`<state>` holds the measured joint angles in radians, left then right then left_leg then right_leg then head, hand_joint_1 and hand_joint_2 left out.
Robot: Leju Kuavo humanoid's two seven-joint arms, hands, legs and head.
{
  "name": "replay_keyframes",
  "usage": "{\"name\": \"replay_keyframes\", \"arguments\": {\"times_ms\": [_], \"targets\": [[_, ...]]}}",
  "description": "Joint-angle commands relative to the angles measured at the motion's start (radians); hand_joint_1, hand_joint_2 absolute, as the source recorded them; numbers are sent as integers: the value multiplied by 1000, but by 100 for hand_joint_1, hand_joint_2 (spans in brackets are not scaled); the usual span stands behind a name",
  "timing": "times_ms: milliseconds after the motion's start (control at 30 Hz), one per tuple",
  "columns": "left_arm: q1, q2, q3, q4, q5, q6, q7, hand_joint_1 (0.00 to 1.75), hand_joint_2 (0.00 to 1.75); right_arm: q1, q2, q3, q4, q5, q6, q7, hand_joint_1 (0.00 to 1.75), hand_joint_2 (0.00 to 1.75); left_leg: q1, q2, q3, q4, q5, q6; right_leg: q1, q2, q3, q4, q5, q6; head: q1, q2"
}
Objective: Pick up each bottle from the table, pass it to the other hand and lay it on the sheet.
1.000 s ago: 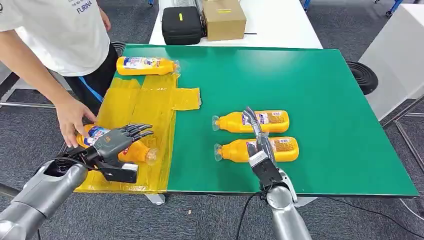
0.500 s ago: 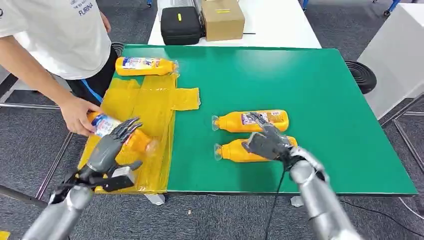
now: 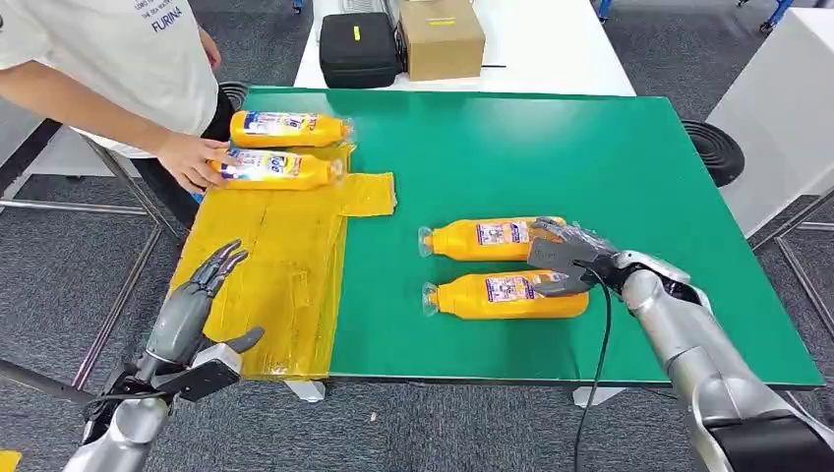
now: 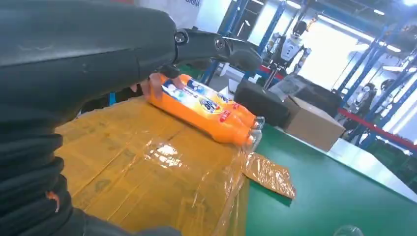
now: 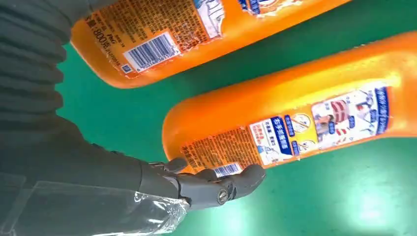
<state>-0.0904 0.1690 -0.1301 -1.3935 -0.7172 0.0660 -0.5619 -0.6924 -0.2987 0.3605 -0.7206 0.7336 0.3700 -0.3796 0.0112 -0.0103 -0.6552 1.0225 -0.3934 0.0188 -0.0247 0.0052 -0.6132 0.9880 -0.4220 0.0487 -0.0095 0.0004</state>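
Right wrist view: right hand (image 5: 162, 184) above the two bottles, ungrasped.

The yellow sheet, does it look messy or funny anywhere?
Yes. The yellow sheet is wrinkled, and a loose flap juts out sideways onto the green table. The farthest bottle lies just past the sheet's far edge, on the table.

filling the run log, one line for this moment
left hand: open, over sheet | right hand: open, above the two bottles | person's hand: on sheet bottle
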Motion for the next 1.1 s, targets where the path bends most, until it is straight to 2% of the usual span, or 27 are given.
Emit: {"name": "replay_keyframes", "arguments": {"times_ms": [33,400,567,667,700,767,867,1033,1100], "targets": [[-13,-31,27,20,-3,-9,2,0,175,-71,-2,71,121,1,4,4,0,175,0,0,4,0,-2,0,1,-1,4,-1,-1,-2,0,0],[10,-27,35,13,-1,-9,-3,0,175,-75,-5,105,133,-8,13,-12,0,175,0,1,4,0,-2,0,1,0,4,-1,-1,-2,0,0],[33,-28,48,-6,-1,-5,-6,0,175,-77,26,129,117,-11,-27,-27,0,175,1,3,7,-1,-3,0,1,2,6,-2,-2,-3,0,0],[52,-36,64,-29,-9,0,-7,0,175,-65,30,150,33,-15,-55,-23,0,175,0,5,6,-1,-2,-1,1,3,4,-1,-1,-3,0,0],[70,-37,75,-45,-15,3,2,0,175,-52,25,163,-33,-17,-86,-61,0,175,0,5,7,-1,-3,-1,1,4,6,-1,-1,-3,0,0],[97,-38,93,-68,-22,6,1,0,175,-9,13,176,-170,-28,-70,-9,0,175,1,5,6,0,-3,-1,1,3,5,-1,-1,-4,0,0],[121,-43,110,-89,-27,7,0,0,175,40,-5,201,-288,-36,-71,12,0,175,0,4,3,-1,-2,0,1,2,2,-1,-1,-2,0,0],[124,-45,118,-92,-34,0,-3,0,175,55,-13,237,-341,-15,-92,36,0,175,1,3,10,0,-5,-1,2,1,10,-1,-4,-5,0,0],[120,-46,118,-88,-35,-1,-3,0,175,54,-14,241,-339,-15,-93,37,0,175,1,3,7,0,-3,0,2,2,6,-1,-3,-3,0,0]]}}
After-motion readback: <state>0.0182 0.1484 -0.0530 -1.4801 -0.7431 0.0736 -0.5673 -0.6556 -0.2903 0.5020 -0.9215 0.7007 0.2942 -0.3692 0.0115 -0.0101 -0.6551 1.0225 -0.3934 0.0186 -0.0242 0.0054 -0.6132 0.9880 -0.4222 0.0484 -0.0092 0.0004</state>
